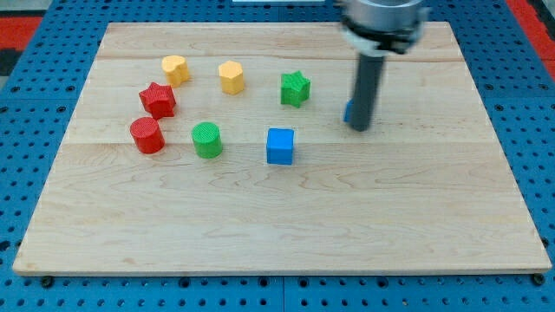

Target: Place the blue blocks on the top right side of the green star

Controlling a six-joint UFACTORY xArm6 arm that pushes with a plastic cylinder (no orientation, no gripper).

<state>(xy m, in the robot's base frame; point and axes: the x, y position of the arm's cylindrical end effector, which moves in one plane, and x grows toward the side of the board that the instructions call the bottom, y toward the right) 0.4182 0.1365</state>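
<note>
The green star (295,88) sits in the upper middle of the wooden board (277,217). A blue cube (280,146) lies below it, a little to the left. A second blue block (348,111) is mostly hidden behind my rod, to the right of the star; only a sliver shows and its shape cannot be made out. My tip (359,128) is moving low over the board, in front of that hidden blue block.
A yellow heart (175,68) and a yellow hexagon (231,77) lie at the upper left. A red star (158,99), a red cylinder (147,135) and a green cylinder (206,139) lie at the left. The arm's body (381,22) hangs over the top edge.
</note>
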